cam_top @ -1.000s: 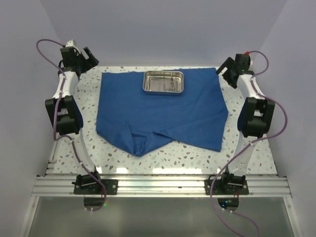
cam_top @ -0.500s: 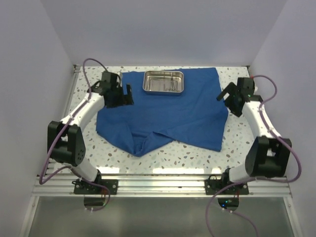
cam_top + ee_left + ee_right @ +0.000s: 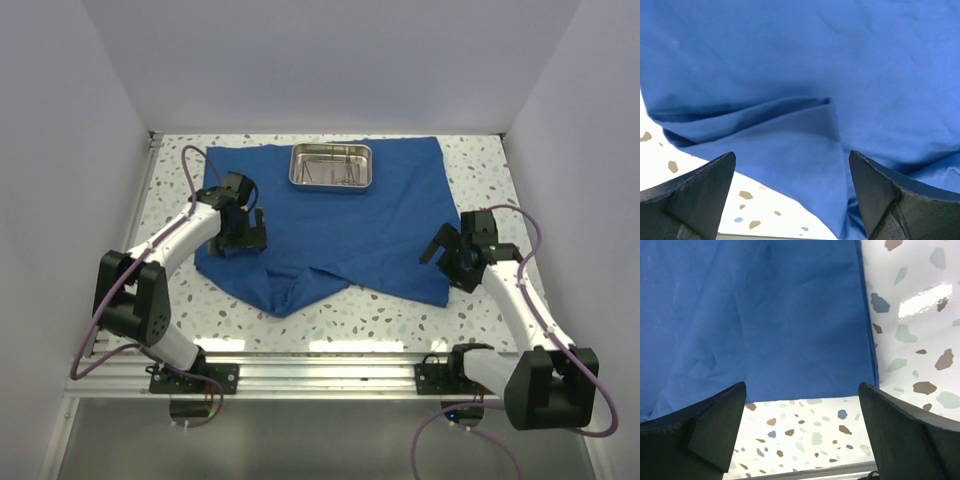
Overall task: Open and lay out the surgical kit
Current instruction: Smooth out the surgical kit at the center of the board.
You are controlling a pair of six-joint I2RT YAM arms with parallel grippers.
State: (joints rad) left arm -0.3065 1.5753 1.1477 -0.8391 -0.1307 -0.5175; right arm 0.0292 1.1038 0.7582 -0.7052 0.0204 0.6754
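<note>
Far on the blue cloth point(image 3: 330, 235), steel tray point(image 3: 297, 168) long axis left-right, left gripper point(image 3: 791, 156), right gripper point(image 3: 802, 385) gaping, empty.

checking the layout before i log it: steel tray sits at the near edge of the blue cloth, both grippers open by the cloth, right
Not quite. The top external view shows the steel tray at the far edge of the blue cloth, not the near one. The left gripper and right gripper are indeed open by the cloth.
</note>
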